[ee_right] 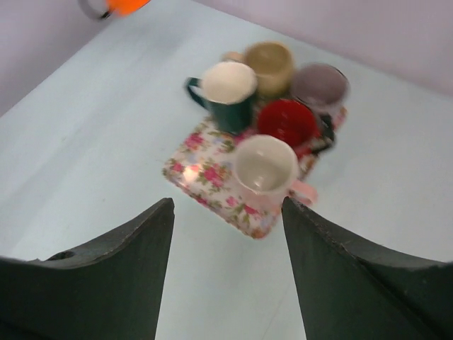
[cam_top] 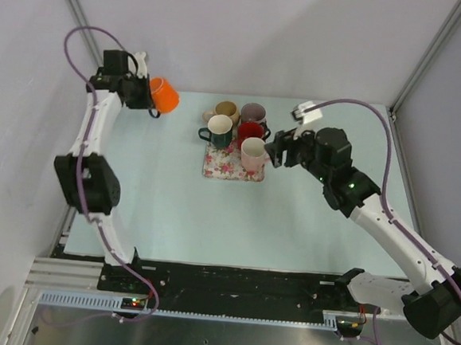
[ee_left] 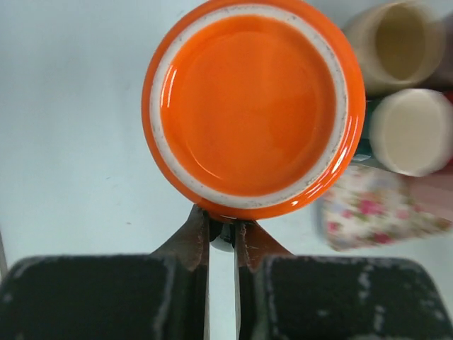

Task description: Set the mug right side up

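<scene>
The orange mug (cam_top: 165, 94) is at the table's far left, held by its handle in my left gripper (cam_top: 150, 106), which is shut on it. In the left wrist view the mug's (ee_left: 251, 106) underside with its pale unglazed ring faces the camera, and the two fingertips (ee_left: 195, 237) pinch the handle just below it. My right gripper (cam_top: 274, 152) hangs open beside the pink mug (cam_top: 253, 153), with nothing between its fingers (ee_right: 134, 248). The orange mug (ee_right: 124, 6) only just shows at the top edge of the right wrist view.
A floral mat (cam_top: 215, 165) in the table's far middle carries several upright mugs: green (cam_top: 219, 130), tan (cam_top: 226, 111), grey (cam_top: 253, 112), red (cam_top: 250, 131) and pink. Frame posts rise at the back corners.
</scene>
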{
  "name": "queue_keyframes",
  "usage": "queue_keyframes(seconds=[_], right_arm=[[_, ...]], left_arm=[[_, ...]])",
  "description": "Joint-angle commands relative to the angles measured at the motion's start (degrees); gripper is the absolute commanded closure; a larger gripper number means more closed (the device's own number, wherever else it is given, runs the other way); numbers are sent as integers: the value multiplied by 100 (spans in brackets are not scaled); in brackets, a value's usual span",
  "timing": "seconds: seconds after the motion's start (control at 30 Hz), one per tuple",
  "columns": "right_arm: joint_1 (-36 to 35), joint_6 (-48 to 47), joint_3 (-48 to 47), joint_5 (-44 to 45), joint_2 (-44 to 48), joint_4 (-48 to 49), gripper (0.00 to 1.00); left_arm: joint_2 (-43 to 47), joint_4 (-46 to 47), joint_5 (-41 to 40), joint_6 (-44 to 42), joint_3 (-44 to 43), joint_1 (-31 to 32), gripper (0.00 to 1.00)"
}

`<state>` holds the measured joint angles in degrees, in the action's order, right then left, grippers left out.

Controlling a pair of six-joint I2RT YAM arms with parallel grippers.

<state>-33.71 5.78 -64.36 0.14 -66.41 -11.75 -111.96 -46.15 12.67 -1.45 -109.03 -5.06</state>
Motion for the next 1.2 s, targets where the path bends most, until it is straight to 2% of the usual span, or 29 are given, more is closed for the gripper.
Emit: queue_keyframes(seconds=[0.0,0.07,0.17,0.3,0.47,0.77,0.97,1.03,1.13,1.17], right_arm=[[-497,-1769,267,-930,-57,1538,32],[-613,-2036,394,-1287,-190,2232,31],[-666,-2194,563,-1629,-438,3476,31],[-710,-2243,616,-1524,-685,4535,31],[-668,-2070,720,-1407,-596,5113,30],[-462,-1881,868,-1610,-284,5752,29],[-533,-1807,850,-1722,-215,5904,30],[-553,-1725,836,-1852,-195,5930,44],[-650,-1622,819,-1851,-181,5885,87],[-678,-1522,815,-1724,-154,5762,93]], left_arm=[[1832,326,1202,548,243,352,100],[2340,256,1390,494,453,725,100],[2806,-37,2080,671,397,1146,100],[3140,-254,2943,1193,259,1466,100],[3341,-350,3841,1537,167,1891,100],[3301,-351,4110,1567,171,2421,100],[3307,-351,4256,1544,403,2521,100],[3300,-351,4254,1528,491,2524,100],[3288,-349,4168,1450,593,2524,100],[3287,-354,4092,1364,629,2508,100]])
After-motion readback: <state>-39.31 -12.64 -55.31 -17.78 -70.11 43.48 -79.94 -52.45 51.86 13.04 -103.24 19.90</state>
